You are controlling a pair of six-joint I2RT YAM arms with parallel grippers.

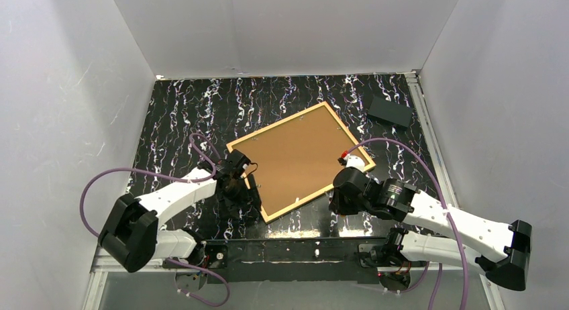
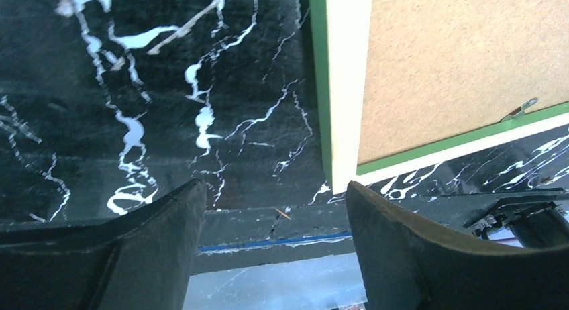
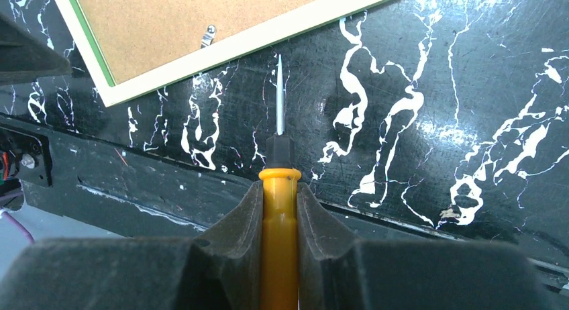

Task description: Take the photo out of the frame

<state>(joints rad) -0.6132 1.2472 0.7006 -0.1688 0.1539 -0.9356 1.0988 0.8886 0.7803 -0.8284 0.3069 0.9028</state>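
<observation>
The frame (image 1: 315, 195) lies face down and askew mid-table, its green edge (image 2: 321, 88) and cream back (image 3: 268, 35) around a brown backing panel (image 1: 295, 159). The photo is hidden beneath that panel. Small metal tabs (image 2: 523, 110) (image 3: 210, 33) hold the panel along the near side. My left gripper (image 1: 240, 192) (image 2: 275, 184) stands open and empty at the frame's near-left corner, its right finger (image 2: 402, 243) just short of that corner. My right gripper (image 1: 345, 184) (image 3: 279, 186) is shut on a yellow-handled screwdriver (image 3: 279, 243). The screwdriver's tip (image 3: 279, 75) is close to the frame's near edge.
A dark grey block (image 1: 389, 111) lies at the back right of the black marbled table (image 1: 201, 109). White walls close in the left, back and right. The metal base rail (image 1: 295, 248) runs along the near edge.
</observation>
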